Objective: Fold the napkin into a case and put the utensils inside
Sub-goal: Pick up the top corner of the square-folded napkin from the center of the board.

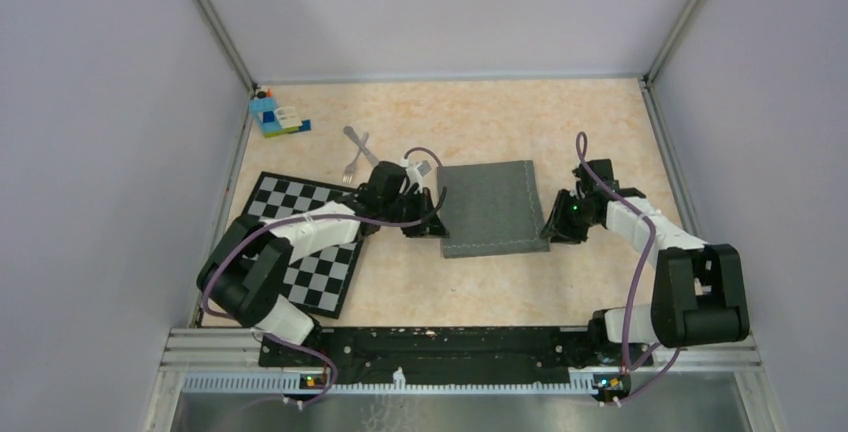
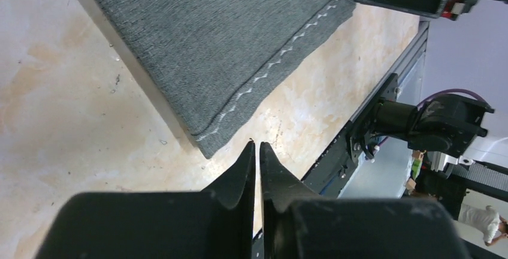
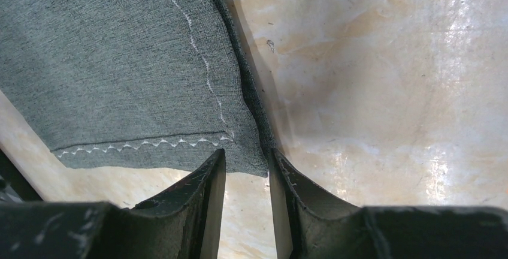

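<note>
The napkin [image 1: 490, 207] lies flat in the middle of the desk [image 1: 480, 117], with the utensils [image 1: 356, 152] well apart at its 10 o'clock. The left tool [image 2: 257, 146] sits at the cloth's 7 o'clock corner, pinched almost together on nothing. The right tool [image 3: 247, 156] stands part-open astride the 5 o'clock corner. For a clean fold, I'd say both should nip just the hem at matching depth, then lift evenly so the 2 edges meet.

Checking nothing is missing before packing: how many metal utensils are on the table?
2: a fork and a knife, lying crossed just beyond the checkered mat, left of the napkin. None seem hidden.
</note>
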Action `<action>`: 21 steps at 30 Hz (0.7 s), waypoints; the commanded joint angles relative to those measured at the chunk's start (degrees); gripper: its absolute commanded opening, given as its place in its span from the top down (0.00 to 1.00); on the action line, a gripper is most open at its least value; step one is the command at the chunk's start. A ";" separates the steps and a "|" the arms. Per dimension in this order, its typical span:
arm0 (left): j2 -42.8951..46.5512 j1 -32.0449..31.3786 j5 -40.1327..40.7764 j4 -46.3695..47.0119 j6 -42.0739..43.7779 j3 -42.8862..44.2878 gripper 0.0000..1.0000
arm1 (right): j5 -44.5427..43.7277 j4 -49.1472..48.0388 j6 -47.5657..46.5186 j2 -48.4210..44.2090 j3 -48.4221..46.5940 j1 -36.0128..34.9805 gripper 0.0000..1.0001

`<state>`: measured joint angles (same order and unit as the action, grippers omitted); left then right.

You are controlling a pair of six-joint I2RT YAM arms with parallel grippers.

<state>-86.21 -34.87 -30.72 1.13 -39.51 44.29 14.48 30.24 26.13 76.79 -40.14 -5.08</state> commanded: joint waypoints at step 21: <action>-11.87 -0.26 0.76 3.68 -0.92 -2.17 0.99 | 1.03 -1.03 -0.41 0.55 0.09 0.42 0.71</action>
<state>-97.19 -34.92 -30.63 3.27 -40.82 42.63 14.72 29.67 26.09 78.19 -40.12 -5.08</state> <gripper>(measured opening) 0.017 0.301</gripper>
